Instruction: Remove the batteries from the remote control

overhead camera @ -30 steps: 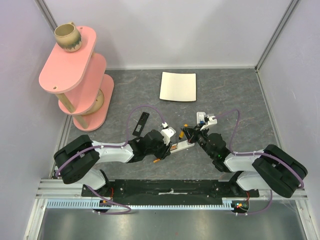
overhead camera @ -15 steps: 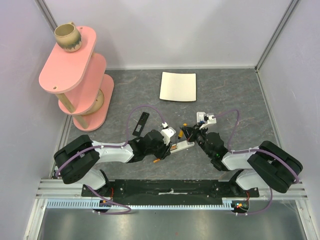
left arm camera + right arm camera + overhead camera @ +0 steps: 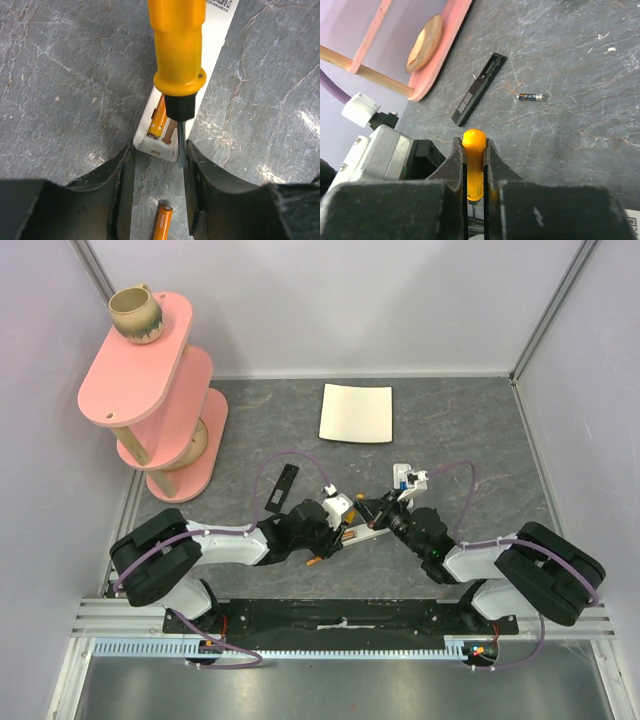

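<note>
1. Nearest the arm bases, one loose battery lay on the grey table, just short of the remote control and apart from it.
2. The left gripper sat low over the table with its fingers flanking the near end of the remote control. One finger met the end's corner. Whether the pair clamped the casing could not be told.
3. The battery bay at that end was uncovered. One seated battery lay in one slot and the slot beside it looked vacant.
4. The right gripper was clenched on the orange handle of a screwdriver. The tool ran down over the remote control. Its black collar sat above the bay, and its blade tip reached the bay's end wall, beside the near-side finger of the left gripper.
5. In the top view the remote control lay between the two grippers, near the table's front centre.
6. Farther out, a flat black bar lay on the table, with a small dark cell near it and clear of it.
7. Beyond these lay a cream square. At the far left stood a pink shelf unit with a mug on its top tier.
</note>
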{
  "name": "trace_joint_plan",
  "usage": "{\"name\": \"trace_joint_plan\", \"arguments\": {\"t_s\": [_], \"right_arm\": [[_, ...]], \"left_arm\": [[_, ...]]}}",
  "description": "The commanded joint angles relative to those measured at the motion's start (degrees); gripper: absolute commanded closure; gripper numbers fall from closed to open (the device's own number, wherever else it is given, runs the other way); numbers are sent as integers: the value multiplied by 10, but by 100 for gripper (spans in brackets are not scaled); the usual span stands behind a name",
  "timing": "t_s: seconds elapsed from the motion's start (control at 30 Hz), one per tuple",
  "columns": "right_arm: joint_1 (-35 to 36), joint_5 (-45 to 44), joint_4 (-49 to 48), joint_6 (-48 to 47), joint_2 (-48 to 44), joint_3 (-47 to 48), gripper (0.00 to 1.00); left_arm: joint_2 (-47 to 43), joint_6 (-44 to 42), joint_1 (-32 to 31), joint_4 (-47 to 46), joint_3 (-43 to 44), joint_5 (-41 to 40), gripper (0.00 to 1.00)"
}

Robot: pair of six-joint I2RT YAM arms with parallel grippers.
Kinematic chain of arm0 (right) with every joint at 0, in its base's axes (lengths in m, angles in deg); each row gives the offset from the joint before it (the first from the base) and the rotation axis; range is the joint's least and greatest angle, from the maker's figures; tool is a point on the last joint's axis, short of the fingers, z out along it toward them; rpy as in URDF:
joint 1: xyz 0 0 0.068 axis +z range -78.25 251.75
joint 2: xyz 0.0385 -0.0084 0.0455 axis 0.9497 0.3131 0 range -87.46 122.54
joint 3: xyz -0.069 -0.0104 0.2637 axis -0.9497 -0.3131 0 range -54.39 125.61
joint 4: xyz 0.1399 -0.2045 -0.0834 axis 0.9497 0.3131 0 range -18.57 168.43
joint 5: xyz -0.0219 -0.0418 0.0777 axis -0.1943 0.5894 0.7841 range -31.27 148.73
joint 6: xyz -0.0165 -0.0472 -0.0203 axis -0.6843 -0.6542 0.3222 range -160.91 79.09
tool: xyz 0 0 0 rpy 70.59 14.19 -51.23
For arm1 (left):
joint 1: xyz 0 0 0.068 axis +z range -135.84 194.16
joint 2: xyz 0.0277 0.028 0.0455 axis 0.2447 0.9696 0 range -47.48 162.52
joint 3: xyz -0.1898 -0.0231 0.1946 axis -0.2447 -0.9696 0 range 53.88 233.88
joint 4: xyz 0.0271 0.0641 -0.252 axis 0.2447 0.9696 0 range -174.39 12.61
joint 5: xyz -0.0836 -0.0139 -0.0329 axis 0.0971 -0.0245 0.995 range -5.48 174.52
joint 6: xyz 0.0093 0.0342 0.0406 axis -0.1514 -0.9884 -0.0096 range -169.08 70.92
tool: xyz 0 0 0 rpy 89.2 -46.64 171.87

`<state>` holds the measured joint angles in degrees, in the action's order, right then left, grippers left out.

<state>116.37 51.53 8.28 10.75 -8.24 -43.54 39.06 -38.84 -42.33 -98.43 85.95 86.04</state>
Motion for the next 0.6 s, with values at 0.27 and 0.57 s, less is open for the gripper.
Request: {"name": "trace_joint_plan", "arguments": {"t_s": [0.27,0.57], "right_arm": [[0,-96,119,-50,-108,19,100],[-1,-192,204,-108,-123,32,100]], "left_arm": [[19,7,-4,17,-10,11,98],[20,9,-3,18,-10,10,98]]}}
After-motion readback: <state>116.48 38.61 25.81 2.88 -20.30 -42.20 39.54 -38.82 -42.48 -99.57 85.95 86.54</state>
